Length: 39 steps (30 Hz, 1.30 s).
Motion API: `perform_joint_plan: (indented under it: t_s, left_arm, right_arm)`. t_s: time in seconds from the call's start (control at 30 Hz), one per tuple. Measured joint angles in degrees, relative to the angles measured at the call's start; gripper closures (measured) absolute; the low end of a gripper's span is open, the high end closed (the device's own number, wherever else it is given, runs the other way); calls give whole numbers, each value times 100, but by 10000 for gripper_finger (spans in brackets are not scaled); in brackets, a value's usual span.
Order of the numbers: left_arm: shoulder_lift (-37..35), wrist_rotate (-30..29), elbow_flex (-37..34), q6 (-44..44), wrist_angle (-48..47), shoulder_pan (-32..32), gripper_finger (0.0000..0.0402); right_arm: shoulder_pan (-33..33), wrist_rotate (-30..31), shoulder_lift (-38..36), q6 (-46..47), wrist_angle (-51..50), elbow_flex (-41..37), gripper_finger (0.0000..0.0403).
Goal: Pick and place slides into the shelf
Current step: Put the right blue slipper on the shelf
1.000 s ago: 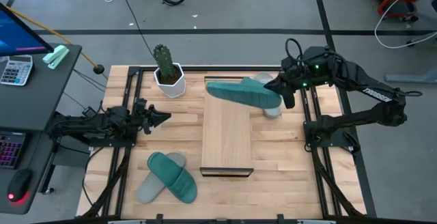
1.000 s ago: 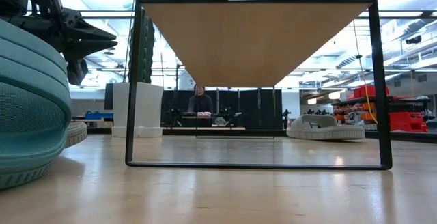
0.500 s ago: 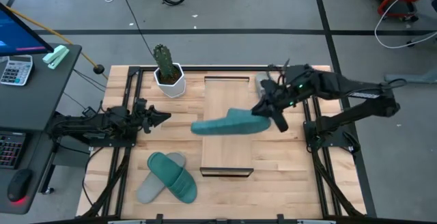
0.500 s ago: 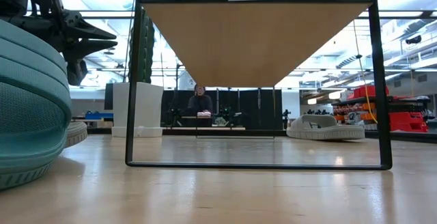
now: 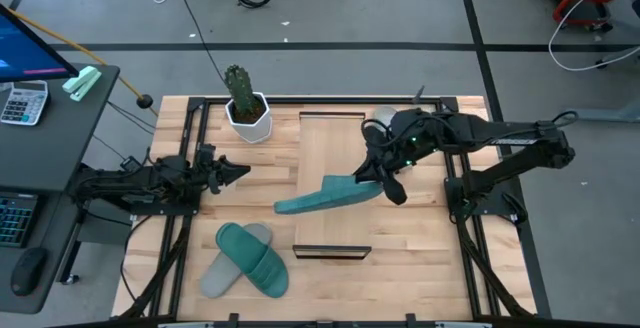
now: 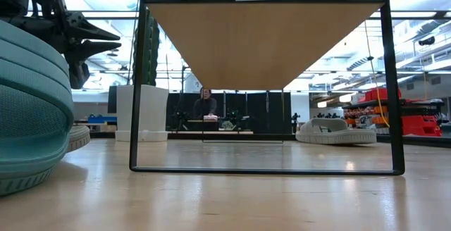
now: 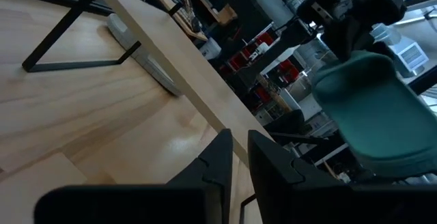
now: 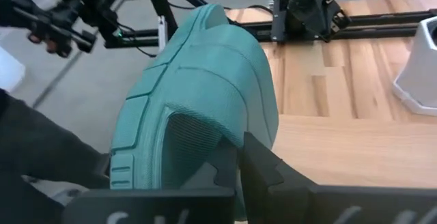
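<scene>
Slatted light-wood tabletop point(image 5: 420, 238) with dark metal rails running along both sides, standing on a grey concrete floor point(image 5: 330, 18) crossed by dark seams and loose cables. A dark desk point(image 5: 45, 158) with a keyboard and calculator sits off the table's left edge.

Long flat light-wood shelf board point(image 5: 335, 168) lies down the table's middle on a dark metal frame; the low view looks under it point(image 6: 264, 41), with a "SHELF 1(5)" label on the front rail.

Right gripper point(image 5: 378, 175) is over the shelf's right side, clenched on the toe end of a teal-green open-toe slide point(image 5: 325, 197). That slide hangs tilted above the board, its heel past the shelf's left edge. Right wrist view shows its strap's edge point(image 8: 198, 108) pinched between the two dark fingers.

Left gripper point(image 5: 232, 171) waits over the table's left half, fingers nearly together and holding nothing point(image 7: 235, 159).

Second teal-green slide point(image 5: 255, 256) lies at front left across a light grey slide point(image 5: 222, 270). Another light grey slide point(image 6: 335, 131) rests on the table at far right, mostly hidden under the right arm from above.

Green cactus in a white faceted pot point(image 5: 246, 108) stands at the far left corner. Beyond the table: an open workshop with bright ceiling lights, red equipment, and a person point(image 6: 206, 104) seated at a distant bench.
</scene>
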<state>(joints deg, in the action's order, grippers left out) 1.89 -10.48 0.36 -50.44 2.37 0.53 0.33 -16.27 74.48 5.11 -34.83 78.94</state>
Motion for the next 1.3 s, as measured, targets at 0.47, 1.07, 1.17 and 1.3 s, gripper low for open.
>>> perform_joint_plan:
  t_s: [0.47, 1.07, 1.17, 1.3]
  left_arm:
    - [1, 2, 2, 7, -2, 1, 350]
    - [2, 4, 2, 5, -4, -2, 351]
    - [0, 4, 2, 3, -4, -1, 349]
    - [0, 4, 2, -21, -7, 0, 347]
  right_arm:
    - [169, 483, 109, -245, -265, 0, 399]
    - [892, 1944, 78, -634, -1137, 0, 399]
    - [890, 1938, 36, -642, -1194, -2, 399]
    - [888, 1956, -21, -705, -1188, 0, 399]
